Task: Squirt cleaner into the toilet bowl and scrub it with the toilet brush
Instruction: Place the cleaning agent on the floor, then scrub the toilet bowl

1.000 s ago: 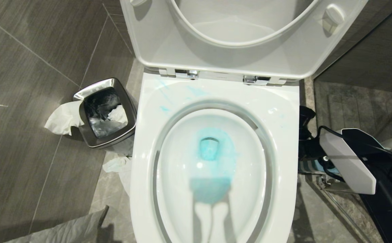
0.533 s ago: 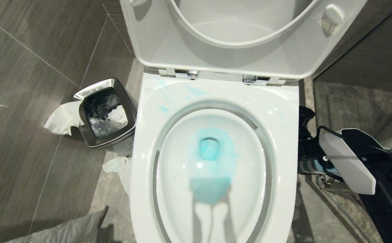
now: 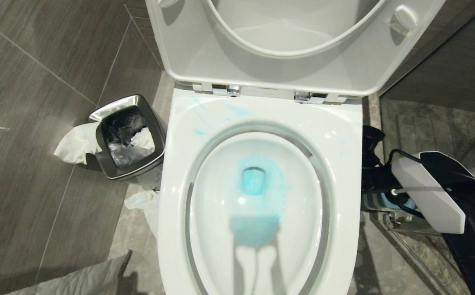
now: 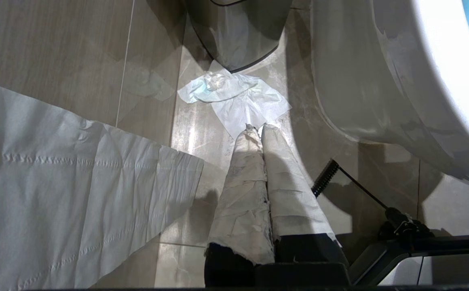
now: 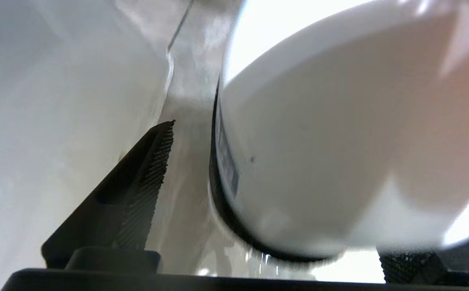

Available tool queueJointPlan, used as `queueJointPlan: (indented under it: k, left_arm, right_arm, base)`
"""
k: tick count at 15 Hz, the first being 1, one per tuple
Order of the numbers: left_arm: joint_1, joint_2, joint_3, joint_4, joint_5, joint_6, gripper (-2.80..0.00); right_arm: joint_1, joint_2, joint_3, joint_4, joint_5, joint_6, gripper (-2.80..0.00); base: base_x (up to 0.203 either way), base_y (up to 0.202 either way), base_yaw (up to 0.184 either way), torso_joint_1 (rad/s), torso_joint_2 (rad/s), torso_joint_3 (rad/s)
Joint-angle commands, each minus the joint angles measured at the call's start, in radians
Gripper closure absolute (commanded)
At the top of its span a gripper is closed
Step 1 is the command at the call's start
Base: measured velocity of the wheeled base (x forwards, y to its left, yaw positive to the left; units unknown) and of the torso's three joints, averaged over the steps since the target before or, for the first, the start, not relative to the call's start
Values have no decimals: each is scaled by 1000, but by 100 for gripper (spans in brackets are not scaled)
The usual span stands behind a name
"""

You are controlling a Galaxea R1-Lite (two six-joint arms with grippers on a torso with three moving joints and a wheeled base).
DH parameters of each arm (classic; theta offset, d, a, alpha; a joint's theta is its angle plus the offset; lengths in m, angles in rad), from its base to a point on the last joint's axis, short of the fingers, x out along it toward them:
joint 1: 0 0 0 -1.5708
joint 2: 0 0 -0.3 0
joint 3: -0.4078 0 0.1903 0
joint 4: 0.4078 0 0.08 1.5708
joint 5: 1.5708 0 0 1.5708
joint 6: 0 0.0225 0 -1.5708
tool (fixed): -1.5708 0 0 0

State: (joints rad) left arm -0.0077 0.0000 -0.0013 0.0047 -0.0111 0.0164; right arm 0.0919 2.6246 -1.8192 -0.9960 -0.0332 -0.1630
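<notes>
Though its tips hide behind the toilet bowl (image 3: 346, 135), the right tool (image 5: 275, 226) gapes (blurred).

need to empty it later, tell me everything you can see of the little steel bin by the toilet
The steel waste bin is small and squarish with rounded corners, its shiny rim open at the top, no lid visible. It stands upright on the light tiled floor, left of the toilet bowl, close beside it; contact cannot be told. A dark liner and crumpled white paper lie inside. One white tissue hangs over its left rim, and more tissue lies on the floor by its base.
</notes>
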Motion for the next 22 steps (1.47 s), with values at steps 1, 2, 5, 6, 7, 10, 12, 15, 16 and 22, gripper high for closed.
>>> queueJointPlan:
  k: [1, 2, 5, 6, 7, 10, 12, 15, 16, 22]
  left_arm:
    - [0, 2, 0, 0, -1, -1, 0]
    - [0, 2, 1, 0, -1, 0, 0]
    - [0, 2, 0, 0, -1, 0, 0]
    - [0, 2, 1, -2, -1, -1, 0]
    - [0, 2, 1, -2, -1, -2, 0]
    - [0, 2, 1, 0, 0, -10, 0]
    - [0, 2, 1, 0, 0, -10, 0]
    - [0, 2, 1, 0, 0, -10, 0]
    - [0, 2, 1, 0, 0, -10, 0]
    - [0, 2, 1, 0, 0, -10, 0]
  right_arm:
    - [0, -74, 100, 2, 0, -1, -280]
    - [0, -98, 146, 3, -1, -1, -280]
    - [0, -181, 299, -5, -2, 0, -280]
    - [0, -213, 360, -11, -2, 2, -280]
    - [0, -252, 422, -20, -3, 3, -280]
    - [0, -394, 638, -49, -5, 6, -280]
    - [0, -470, 774, -96, -8, 7, -280]
    - [1, -568, 1008, -195, -10, 7, -280]
    - [1, -594, 1082, -248, -10, 7, -280]
    - [4, -761, 1524, -426, -11, 6, -280]
  base:
    - [0, 0, 0, 0, 0, 0]
    - [0, 0, 0, 0, 0, 0]
    - [0, 0, 0, 0, 0, 0]
    - [0, 0, 0, 0, 0, 0]
    - [0, 0, 0, 0, 0, 0]
    - [0, 0, 0, 0, 0, 0]
    - [0, 0, 0, 0, 0, 0]
    - [0, 0, 0, 0, 0, 0]
    - [0, 0, 0, 0, 0, 0]
    - [0, 0, 0, 0, 0, 0]
